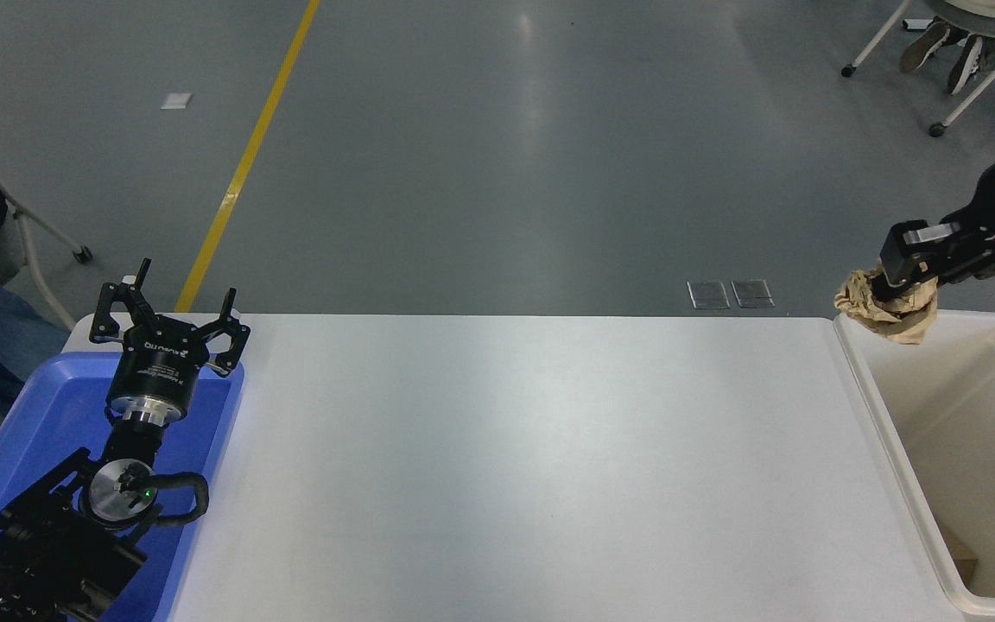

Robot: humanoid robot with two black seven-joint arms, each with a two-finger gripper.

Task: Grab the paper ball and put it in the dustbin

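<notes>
Right claw [895,289] clamped on ball [886,308] over bin's [903,484] far-left corner; I'd carry it inward over the cavity before release; left claw [171,321] parked open.

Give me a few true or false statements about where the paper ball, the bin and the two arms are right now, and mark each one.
1. The right gripper holds the paper ball in the air. True.
2. The paper ball lies on the white table. False: it hangs at the far left corner of the dustbin, clear of the table.
3. The left gripper is open over the blue tray. True.
4. The left gripper grips the paper ball. False: its fingers hold nothing.
5. The dustbin stands at the table's left end. False: it stands at the right end.
</notes>
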